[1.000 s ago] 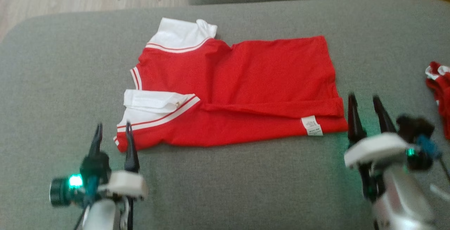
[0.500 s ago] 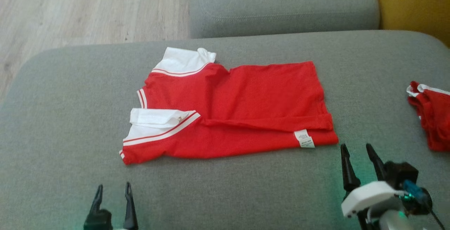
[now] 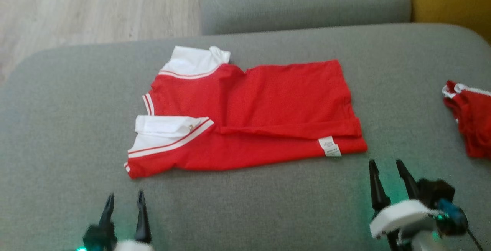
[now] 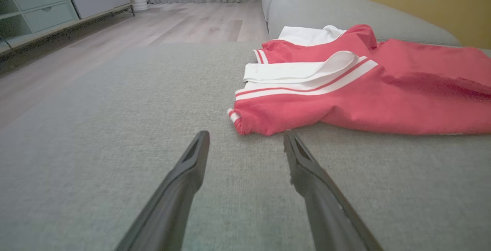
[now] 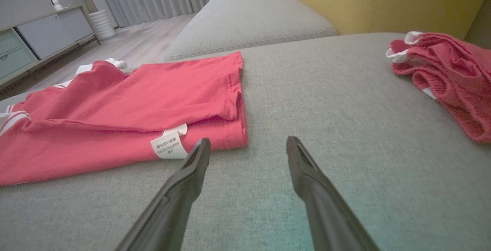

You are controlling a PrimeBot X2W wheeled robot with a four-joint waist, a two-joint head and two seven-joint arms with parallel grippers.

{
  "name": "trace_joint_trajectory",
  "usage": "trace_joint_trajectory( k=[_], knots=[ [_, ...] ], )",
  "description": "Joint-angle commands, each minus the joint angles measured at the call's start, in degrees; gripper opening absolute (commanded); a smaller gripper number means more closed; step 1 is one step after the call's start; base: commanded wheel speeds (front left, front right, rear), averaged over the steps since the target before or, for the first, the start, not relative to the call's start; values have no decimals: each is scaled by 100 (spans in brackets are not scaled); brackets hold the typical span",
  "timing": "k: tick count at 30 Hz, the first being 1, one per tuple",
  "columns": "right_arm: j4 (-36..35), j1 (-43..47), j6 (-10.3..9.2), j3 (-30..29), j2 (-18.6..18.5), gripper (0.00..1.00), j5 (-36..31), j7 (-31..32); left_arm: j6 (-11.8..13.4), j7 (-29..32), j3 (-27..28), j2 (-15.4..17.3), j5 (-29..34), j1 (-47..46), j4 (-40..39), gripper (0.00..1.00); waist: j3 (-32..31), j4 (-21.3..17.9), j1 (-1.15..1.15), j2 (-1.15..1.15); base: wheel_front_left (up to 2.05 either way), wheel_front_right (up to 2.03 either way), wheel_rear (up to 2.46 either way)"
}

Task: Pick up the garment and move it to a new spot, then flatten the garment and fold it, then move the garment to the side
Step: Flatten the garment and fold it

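Now that both arms have drawn back toward me, the garment (image 3: 268, 101) lies alone in the middle of the sofa cushion (image 3: 57, 136). It's red with a white collar and sleeve trim, and one long side is folded over so the care label (image 3: 329, 146) faces up at the near hem. A second ago my left gripper (image 3: 125, 194) was right at the near sleeve corner and my right gripper (image 3: 385, 162) was beside the hem corner. Now both sit just short of the cloth, apart from it. The jaws on both sides are parted and carry nothing. The shirt's outline hasn't shifted against the cushion, so the release looks clean. My read: the lengthwise fold is in, and there's a cross fold to make before the move aside. Over to my right, well apart, a second red garment (image 3: 470, 120) sits bunched, and I'd steer clear of it.
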Motion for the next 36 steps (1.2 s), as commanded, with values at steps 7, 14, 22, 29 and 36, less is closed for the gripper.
trace_joint_trajectory(
  k=[7, 14, 22, 29, 36],
  knots=[
    [-299, -865, -4, 336, -20, 100, 120, -79, -403, -37, 412, 14, -537, -1386, 722, 100, 746, -116, 0, 0, 0, 0, 0],
    [-269, -1130, -4, 457, -19, 100, 208, -79, -435, -37, 550, 13, -714, -1761, 1357, 100, 988, -215, 0, 0, 0, 0, 0],
    [118, -1318, -4, 453, -19, 100, 243, -79, -622, -37, 205, 12, -912, -2017, 1885, 0, 1195, -172, 0, 0, 0, 0, 0],
    [829, -1513, -4, 634, -19, 100, 486, -79, -670, -37, -67, 12, -978, -2095, 1973, 0, 1280, -57, 0, 0, 0, 0, 0],
    [1153, -1649, -4, 725, -19, 0, 950, -79, -704, -37, -138, 12, -1020, -1998, 1478, 0, 1172, 8, 0, 0, 0, 0, 0]
  ],
)
